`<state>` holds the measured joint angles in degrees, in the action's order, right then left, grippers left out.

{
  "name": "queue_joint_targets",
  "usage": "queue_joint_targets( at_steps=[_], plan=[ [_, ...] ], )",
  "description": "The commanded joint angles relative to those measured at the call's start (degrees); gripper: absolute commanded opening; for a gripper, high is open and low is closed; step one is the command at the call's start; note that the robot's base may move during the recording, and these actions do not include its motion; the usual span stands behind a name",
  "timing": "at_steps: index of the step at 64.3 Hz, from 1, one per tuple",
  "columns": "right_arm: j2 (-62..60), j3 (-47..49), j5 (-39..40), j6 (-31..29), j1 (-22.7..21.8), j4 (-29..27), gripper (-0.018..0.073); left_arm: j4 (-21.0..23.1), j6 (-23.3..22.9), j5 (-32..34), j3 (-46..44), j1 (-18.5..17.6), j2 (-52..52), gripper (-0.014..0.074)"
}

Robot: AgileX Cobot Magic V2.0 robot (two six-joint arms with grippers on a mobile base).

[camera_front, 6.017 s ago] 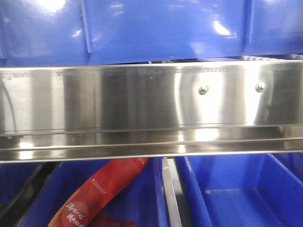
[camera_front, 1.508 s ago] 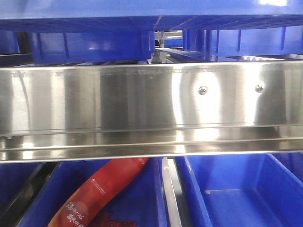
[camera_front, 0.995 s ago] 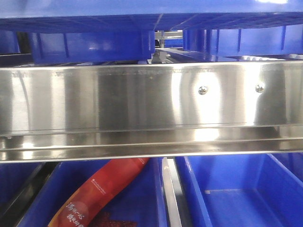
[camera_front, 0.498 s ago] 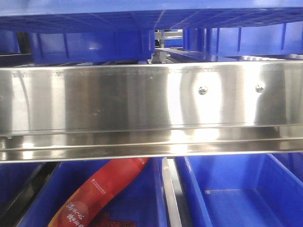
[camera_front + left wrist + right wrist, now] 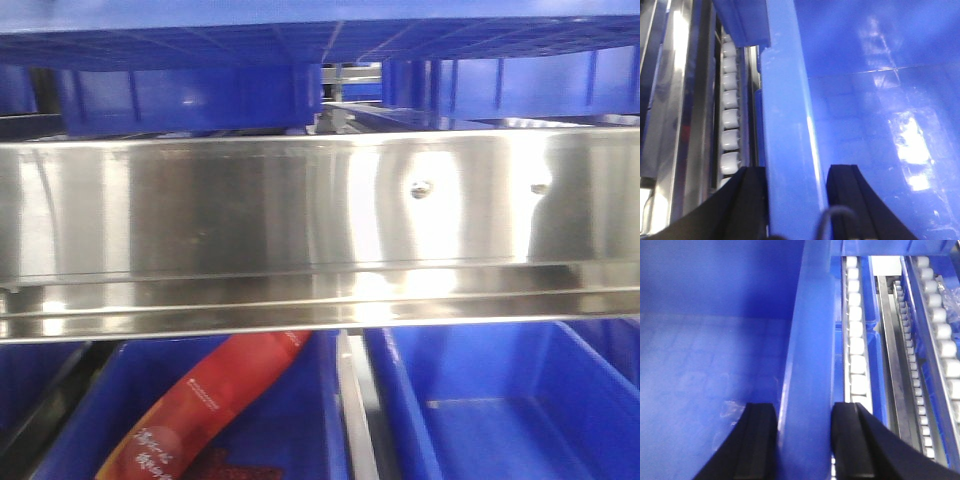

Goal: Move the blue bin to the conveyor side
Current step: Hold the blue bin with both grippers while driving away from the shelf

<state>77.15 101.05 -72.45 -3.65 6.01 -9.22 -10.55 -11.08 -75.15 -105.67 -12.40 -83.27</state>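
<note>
From the front, the bin (image 5: 300, 30) sits high across the top of the frame with its grid-ribbed underside showing. It is clear above the steel rail (image 5: 250, 215), which suggests it is being carried rather than resting on the rack. Under the rail, a lower bin (image 5: 300, 420) holds a red packet (image 5: 205, 405), and another bin (image 5: 500, 420) beside it looks empty. The conveyor is not in view.

At the left wrist, the left hand (image 5: 797, 172) straddles one side wall of the bin. One black finger is outside and one inside, closed down to the wall's thickness and pinching it. White rollers (image 5: 730, 125) run just outside that wall.

At the right wrist, the right hand (image 5: 804, 410) pinches the opposite wall the same way, above more rollers (image 5: 856, 350). I'd judge that gripping both walls keeps the wide bin level for carrying.
</note>
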Motion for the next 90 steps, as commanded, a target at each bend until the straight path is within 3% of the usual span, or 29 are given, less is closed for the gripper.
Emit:
queue_joint_targets(
  at_steps=[1,90],
  plan=[
    [-1.4,0.94,5.66,-0.85,-0.12,-0.28,-0.008,-0.33,0.44,5.18,-0.78,-0.51,1.65,-0.0009],
    [-1.4,0.94,5.66,-0.85,-0.12,-0.28,-0.008,-0.33,0.44,7.2,-0.78,-0.51,1.65,-0.0009]
  ],
)
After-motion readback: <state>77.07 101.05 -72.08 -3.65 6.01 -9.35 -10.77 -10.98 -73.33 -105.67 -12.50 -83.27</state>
